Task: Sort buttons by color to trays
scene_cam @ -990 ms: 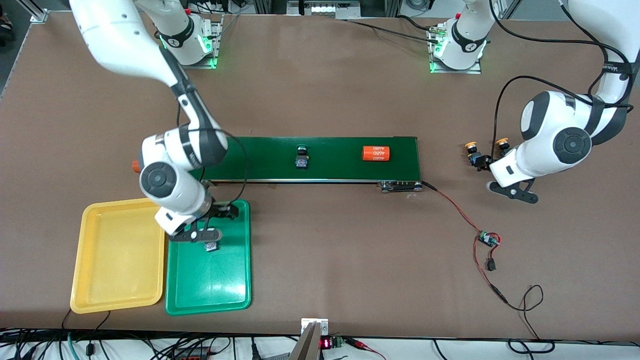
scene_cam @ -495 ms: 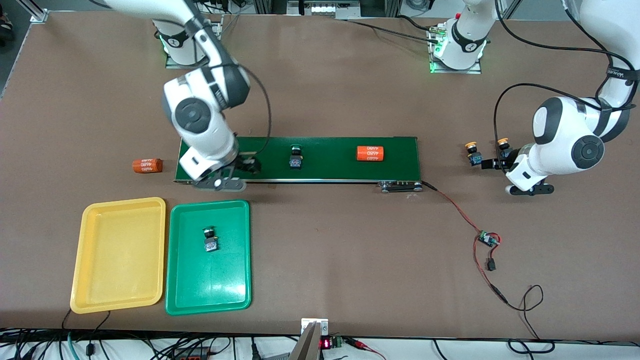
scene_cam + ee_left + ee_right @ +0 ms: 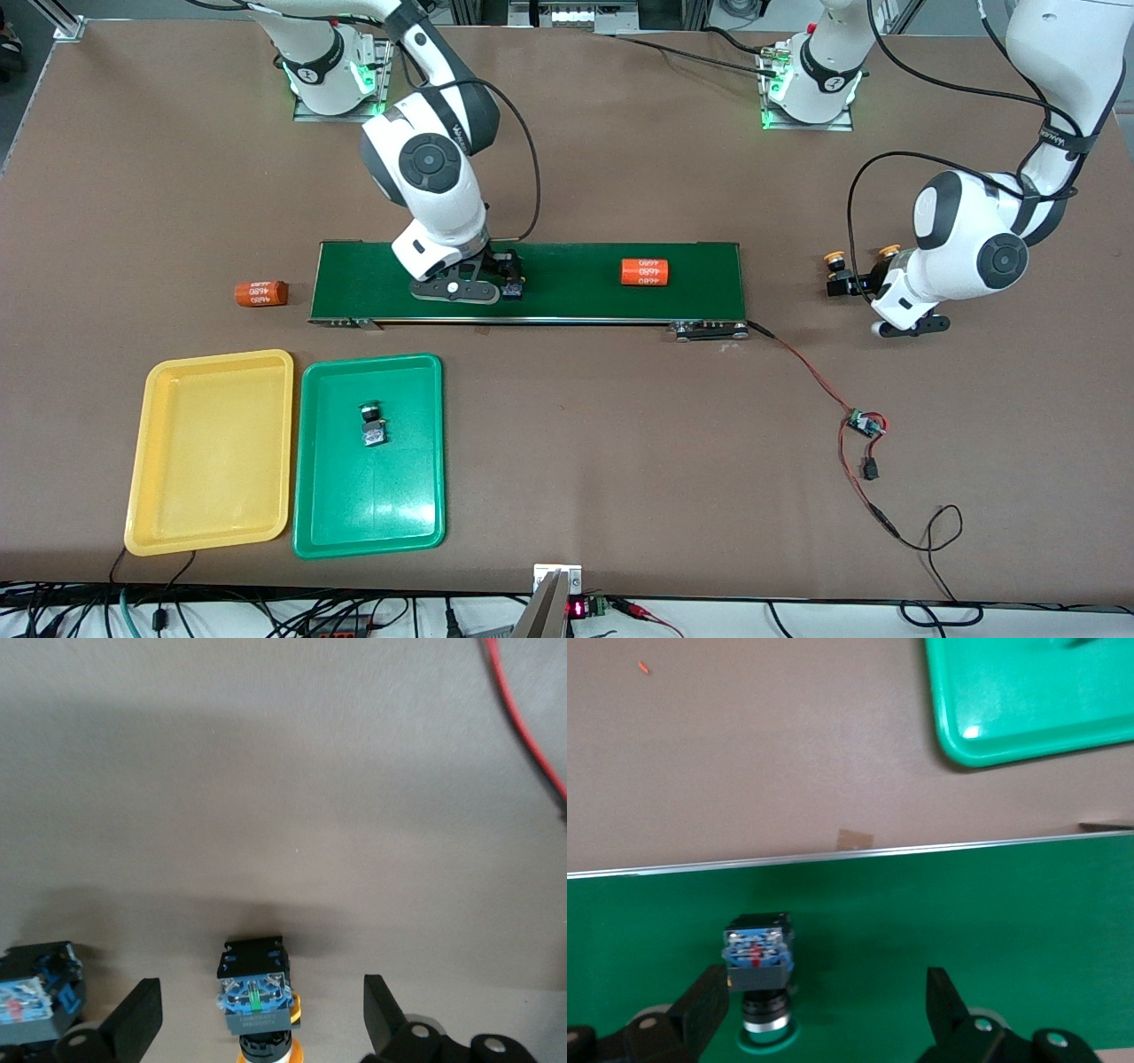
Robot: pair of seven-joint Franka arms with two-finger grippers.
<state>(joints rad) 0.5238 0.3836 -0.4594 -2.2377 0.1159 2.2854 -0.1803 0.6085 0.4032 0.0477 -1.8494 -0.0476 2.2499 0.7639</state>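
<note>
We see one green-capped button lying in the green tray; the yellow tray holds nothing. Our right gripper straddles a belt button, fingers spread; the left gripper straddles a yellow-capped button, fingers apart.

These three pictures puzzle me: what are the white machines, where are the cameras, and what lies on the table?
Two white robot arms work at a brown table; one camera looks down from above, and one rides on each wrist. The right gripper is open around a green button on the dark conveyor belt, not yet gripping. The left gripper is open around a yellow button at its end of the table, a second one beside it. Another green button lies in the green tray; the yellow tray holds nothing. Two orange cylinders lie about, one on the belt, one off it.
</note>
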